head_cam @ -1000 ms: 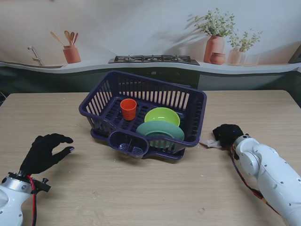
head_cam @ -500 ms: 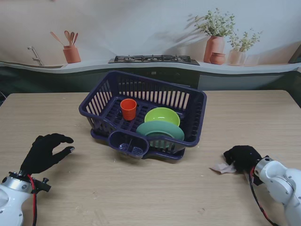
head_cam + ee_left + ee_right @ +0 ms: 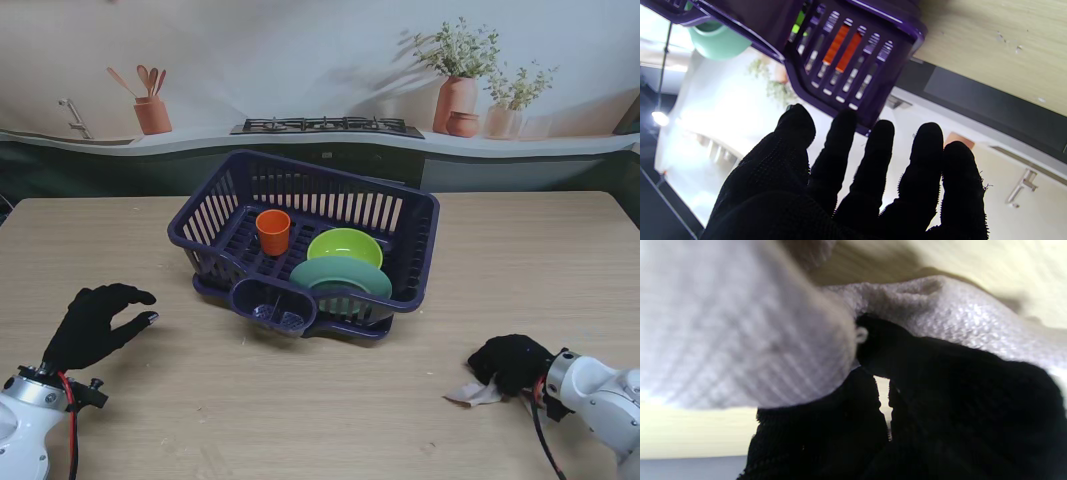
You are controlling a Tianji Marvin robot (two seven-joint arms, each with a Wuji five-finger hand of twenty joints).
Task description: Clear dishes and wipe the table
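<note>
Stand view shows you the right hand (image 3: 512,362) clamped on a white cloth (image 3: 477,393) pressed to the counter (image 3: 330,400), near me. Your left hand (image 3: 95,323) hovers, fingers apart, left of the purple rack (image 3: 410,270) holding the dishes.

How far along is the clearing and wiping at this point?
Clearing looks done: the orange cup, green bowl and teal plate all sit in the purple dish rack. Wiping is in hand: the right hand presses a white cloth on the table at its right near side. The left hand hovers open, idle. Most of the tabletop may remain.
</note>
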